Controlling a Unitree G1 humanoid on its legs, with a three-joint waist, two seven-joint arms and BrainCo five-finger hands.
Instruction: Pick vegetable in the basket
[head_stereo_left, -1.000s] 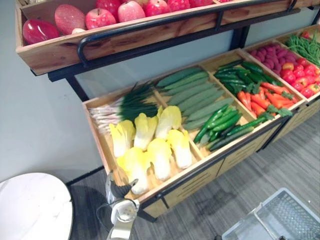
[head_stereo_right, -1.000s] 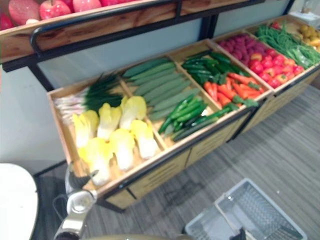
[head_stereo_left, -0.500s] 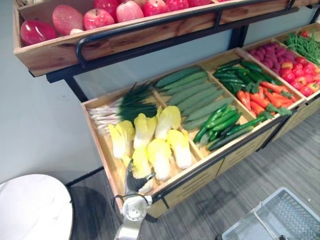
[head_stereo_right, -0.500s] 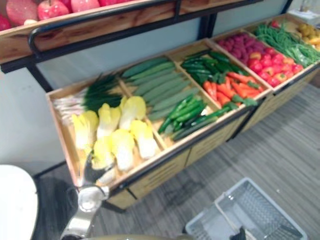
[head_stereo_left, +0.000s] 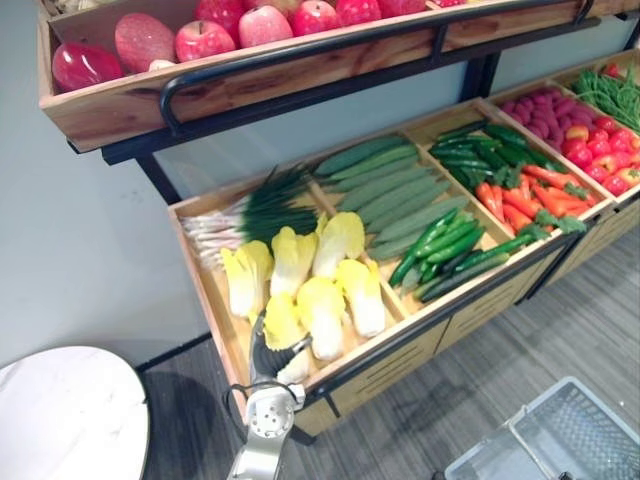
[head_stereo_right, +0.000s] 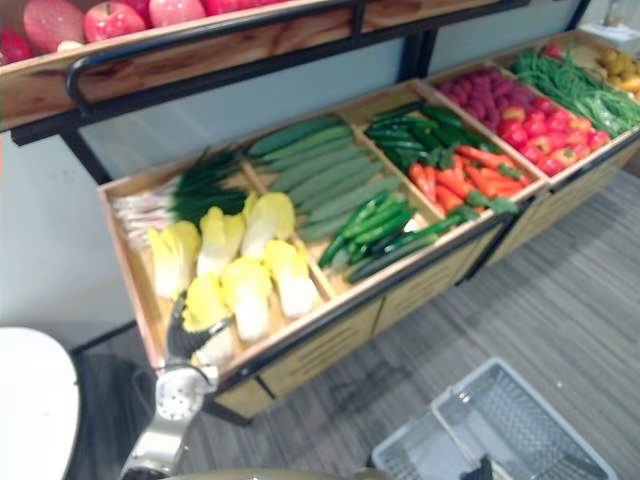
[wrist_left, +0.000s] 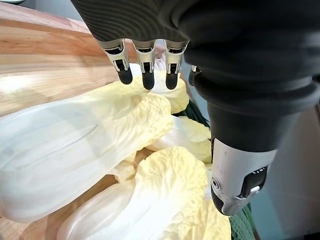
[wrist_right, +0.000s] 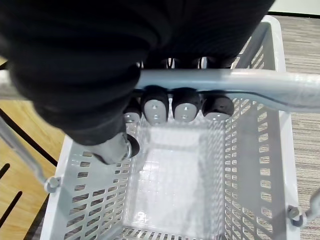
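Note:
Yellow-white cabbages (head_stereo_left: 322, 310) lie in the front-left compartment of the wooden crate (head_stereo_left: 205, 290). My left hand (head_stereo_left: 268, 352) reaches over the crate's front edge, at the nearest cabbage (wrist_left: 75, 145). In the left wrist view its fingers (wrist_left: 145, 62) are straight above that cabbage and the thumb stands apart beside it, so the hand is open. My right hand (wrist_right: 172, 107) has its fingers curled round the handle (wrist_right: 240, 82) of a grey plastic basket (wrist_right: 250, 165). The basket (head_stereo_left: 560, 440) hangs low at the right, with nothing in it.
Scallions (head_stereo_left: 240, 215) lie behind the cabbages; long pale-green gourds (head_stereo_left: 385, 185), green peppers (head_stereo_left: 440, 250), carrots (head_stereo_left: 525, 200) and tomatoes (head_stereo_left: 600, 160) fill the other compartments. An upper shelf with apples (head_stereo_left: 230, 30) overhangs the back. A white round table (head_stereo_left: 65, 415) stands at the lower left.
My left hand has risen from below the crate's front edge into the cabbage compartment and now rests over the nearest cabbage. The basket has stayed in place.

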